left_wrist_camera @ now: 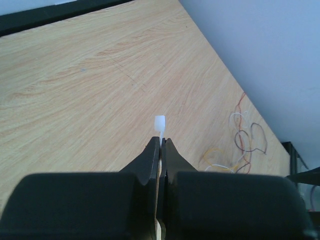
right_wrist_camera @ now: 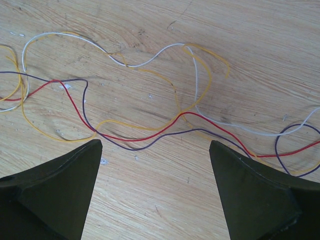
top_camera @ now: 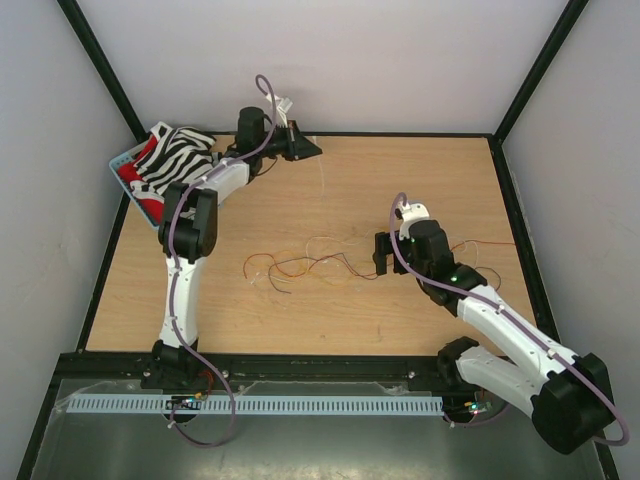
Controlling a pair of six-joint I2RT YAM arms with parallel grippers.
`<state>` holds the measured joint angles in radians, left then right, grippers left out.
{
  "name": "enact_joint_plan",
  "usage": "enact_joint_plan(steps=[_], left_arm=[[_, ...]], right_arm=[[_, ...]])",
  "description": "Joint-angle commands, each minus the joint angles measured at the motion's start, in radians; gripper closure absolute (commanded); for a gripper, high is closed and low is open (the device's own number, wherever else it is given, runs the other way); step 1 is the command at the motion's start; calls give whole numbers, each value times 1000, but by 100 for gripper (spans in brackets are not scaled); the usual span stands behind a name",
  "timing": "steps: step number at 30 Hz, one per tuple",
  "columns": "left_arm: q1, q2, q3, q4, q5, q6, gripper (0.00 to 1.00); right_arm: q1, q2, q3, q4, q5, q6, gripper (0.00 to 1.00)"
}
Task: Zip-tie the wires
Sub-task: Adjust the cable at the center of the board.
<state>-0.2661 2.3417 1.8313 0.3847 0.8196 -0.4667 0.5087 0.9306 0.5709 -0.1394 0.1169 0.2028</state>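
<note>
**Zip tie far from the wires**

The left pincer is gripping the zip tie by the tabletop's far edge. The wires are sprawling left-to-right mid-table, under the right pincer, which is gaping wide and hovering well above them.

Two arms stand at one table: the left arm and the right arm. There is one zip tie, one basket and one striped cloth. The wires come in four colours, white, yellow, red and dark purple; their exact number cannot be told.
</note>
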Motion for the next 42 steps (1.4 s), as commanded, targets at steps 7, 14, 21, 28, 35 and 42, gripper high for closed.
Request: enact_joint_plan(steps=[7,14,21,28,35,42], left_arm=[[-16,-112,-61,58,109,-272,100],[-19,-70,-58,180,150,-478,100],[-9,-40,-80,194,142,-465,100],[17,28,-60,200,154,-436,100],[47,70,-82,195,157,-323,100],[58,81,-105,194,204,-175,100]], right_arm=[[-5,13,-15,37,-32,30,1],[-5,16,-20,40,-41,38,1],[-5,12,-25,46,-46,43,1],[-5,15,-26,47,-47,44,1],[-5,18,-29,55,-53,39,1],[-5,-11,-50,75,-35,23,1]])
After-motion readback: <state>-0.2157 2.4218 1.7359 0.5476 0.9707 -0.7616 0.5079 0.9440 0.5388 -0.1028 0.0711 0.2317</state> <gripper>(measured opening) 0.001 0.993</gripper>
